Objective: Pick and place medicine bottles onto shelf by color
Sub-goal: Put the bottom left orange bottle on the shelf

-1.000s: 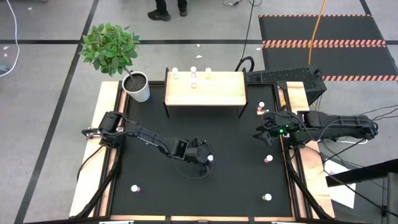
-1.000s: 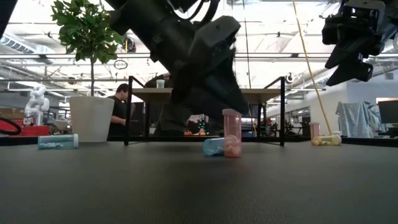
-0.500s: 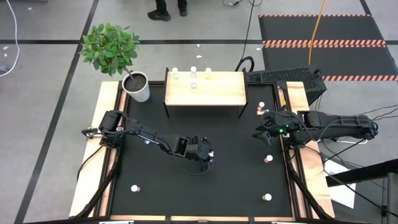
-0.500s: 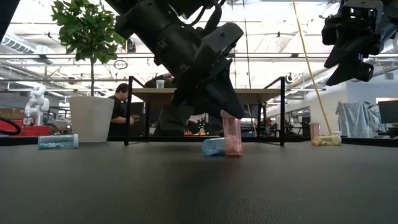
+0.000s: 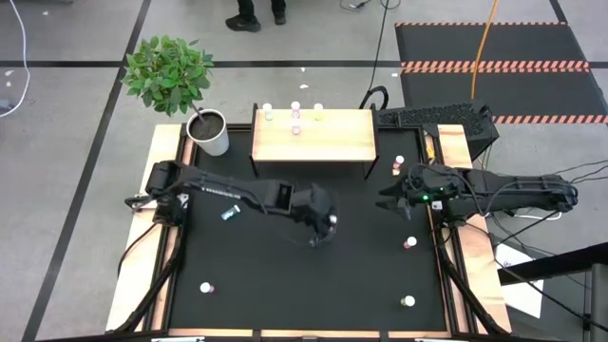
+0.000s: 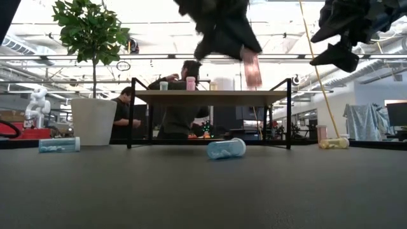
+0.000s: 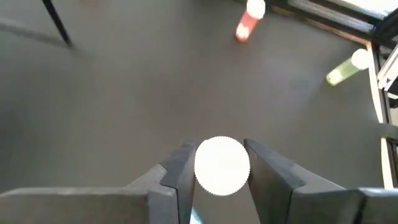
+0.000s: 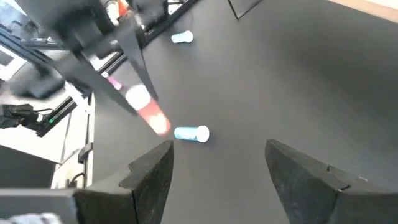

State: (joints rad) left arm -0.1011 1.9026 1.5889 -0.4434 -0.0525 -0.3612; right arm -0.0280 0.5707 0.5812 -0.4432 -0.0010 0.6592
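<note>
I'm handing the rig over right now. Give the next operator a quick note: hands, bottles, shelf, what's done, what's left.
Left hand: shut on the pink bottle, lifted above the mat, level with the shelf top.
Right hand: open, empty, hovering at the mat's right side.
Done: four bottles stand on the shelf.
Left: place the pink bottle; the teal bottle lies on its side mid-mat, another teal one left, plus several more along the right and front edges.

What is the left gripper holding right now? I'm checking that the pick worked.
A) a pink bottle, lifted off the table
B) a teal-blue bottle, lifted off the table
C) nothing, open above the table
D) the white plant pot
A: in the low view the left gripper holds the pink bottle high above the table, while the teal-blue bottle lies below.
</note>
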